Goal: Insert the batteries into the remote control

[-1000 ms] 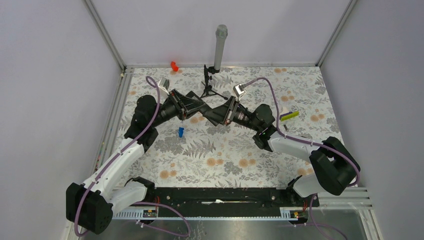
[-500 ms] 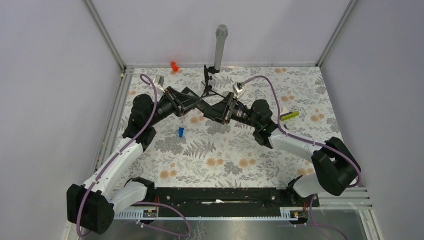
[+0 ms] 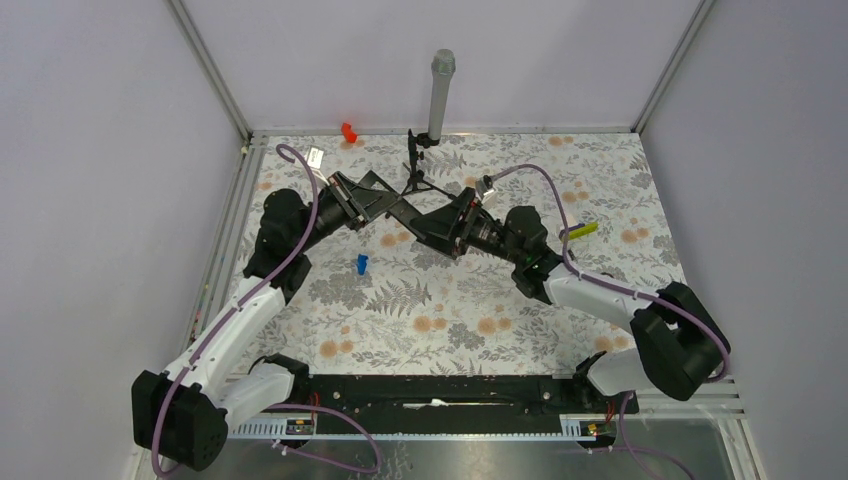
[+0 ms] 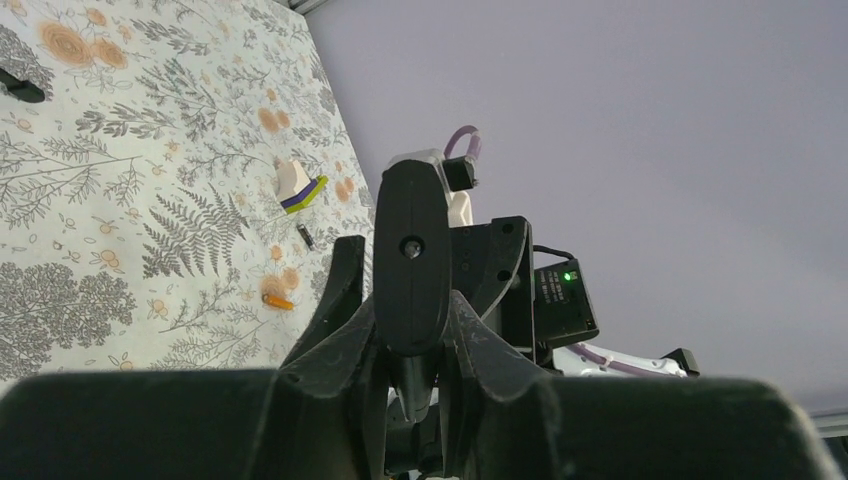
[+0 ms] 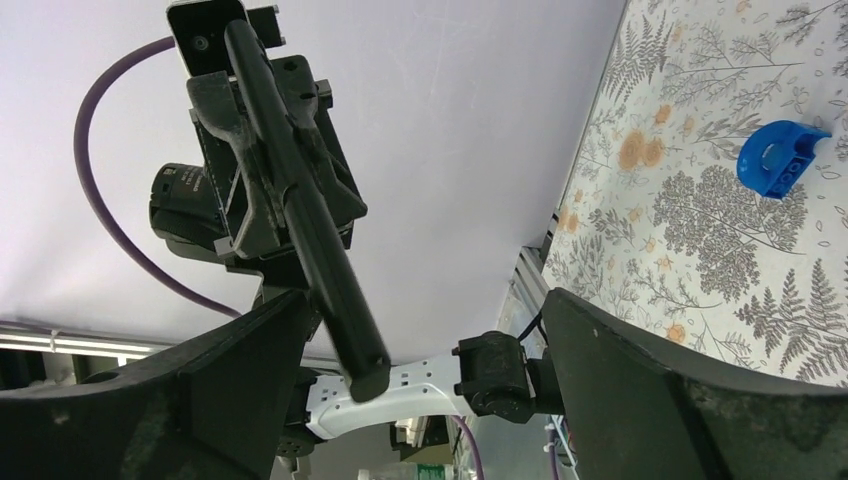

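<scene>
- Table cover [image 3: 450, 310]: white ground, printed all over with grey ferns and leaves and scattered orange blossoms.
- Remote control [image 5: 300, 210]: plain black, slightly glossy.
- Battery [image 4: 278, 301]: bright orange, lying on the printed cover.
- Middle piece [image 3: 361, 263], left of centre: solid blue.
- Far-edge piece [image 3: 348, 131], far left of centre: red.
- Flat stick [image 3: 580, 229], right side: yellow-green.
- Post [image 3: 439, 95], far middle: grey, on a black stand [image 3: 415, 175].
- Cables [image 5: 84, 150]: purple.
- Arm links [image 3: 235, 325]: white, with black joints.
- Walls [image 3: 100, 200]: pale lilac-grey, unpatterned.
- Indicator light [image 4: 567, 276]: green, on a black housing.
</scene>
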